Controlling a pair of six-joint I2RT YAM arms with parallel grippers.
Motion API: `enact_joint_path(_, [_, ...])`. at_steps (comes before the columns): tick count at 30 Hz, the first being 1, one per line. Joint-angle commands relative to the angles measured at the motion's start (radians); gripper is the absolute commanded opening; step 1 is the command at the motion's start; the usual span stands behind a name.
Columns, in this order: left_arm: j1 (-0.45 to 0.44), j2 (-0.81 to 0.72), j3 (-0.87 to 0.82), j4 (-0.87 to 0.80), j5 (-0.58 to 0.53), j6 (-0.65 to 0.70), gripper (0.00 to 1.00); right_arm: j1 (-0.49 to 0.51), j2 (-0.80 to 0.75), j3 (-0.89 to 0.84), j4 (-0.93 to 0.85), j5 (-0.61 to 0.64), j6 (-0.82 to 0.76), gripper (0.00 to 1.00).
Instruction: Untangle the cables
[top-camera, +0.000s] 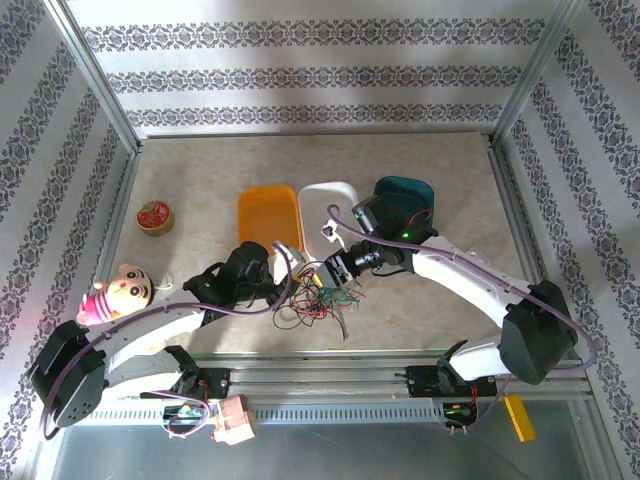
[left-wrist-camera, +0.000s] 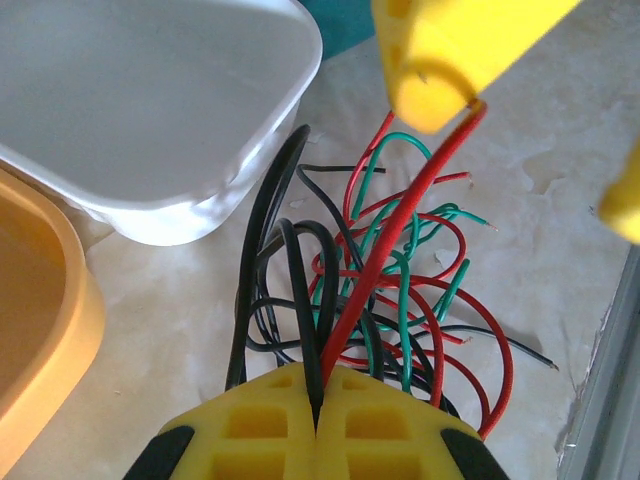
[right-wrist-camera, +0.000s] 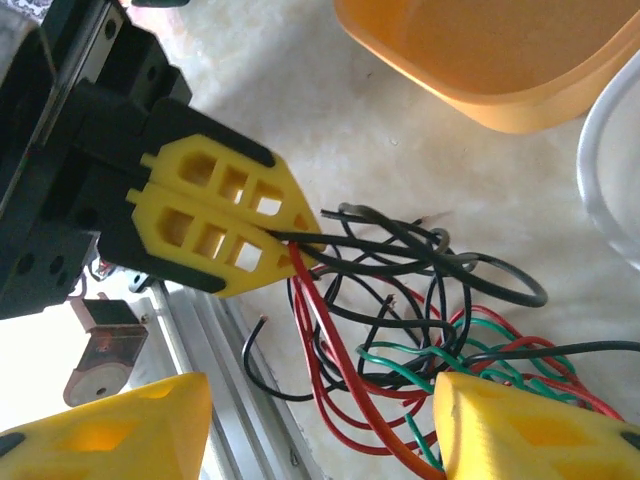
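Cables in clamped left end effector, right end effector alongside

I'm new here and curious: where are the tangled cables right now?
In the top view the cables lie centrally near the table's front edge, just in front of the white tray.

Overhead view was bright, evenly lit from above; worktop pale, slightly washed. Shadows around white tray were soft, faint. Left wrist view: white tray glared, near blown out; right tool beside it blurred. Right wrist view: cables sharp, tool's fingers soft, overexposed patch on side away from tray.
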Motion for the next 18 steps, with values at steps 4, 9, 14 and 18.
enact_joint_path(4, [0.035, 0.025, 0.058, -0.002, 0.066, 0.04, 0.0, 0.013, 0.023, 0.001, -0.021, 0.004, -0.026, 0.57])
enact_joint_path(9, [0.035, 0.036, 0.072, 0.007, 0.066, 0.057, 0.0, 0.015, 0.048, 0.006, 0.013, 0.09, -0.014, 0.29])
enact_joint_path(14, [0.035, 0.058, 0.093, -0.016, 0.024, 0.03, 0.0, 0.008, 0.014, 0.009, 0.045, 0.156, -0.005, 0.0])
enact_joint_path(18, [0.035, 0.066, 0.076, -0.002, 0.034, -0.019, 0.33, -0.002, -0.059, 0.013, 0.05, 0.204, 0.001, 0.0])
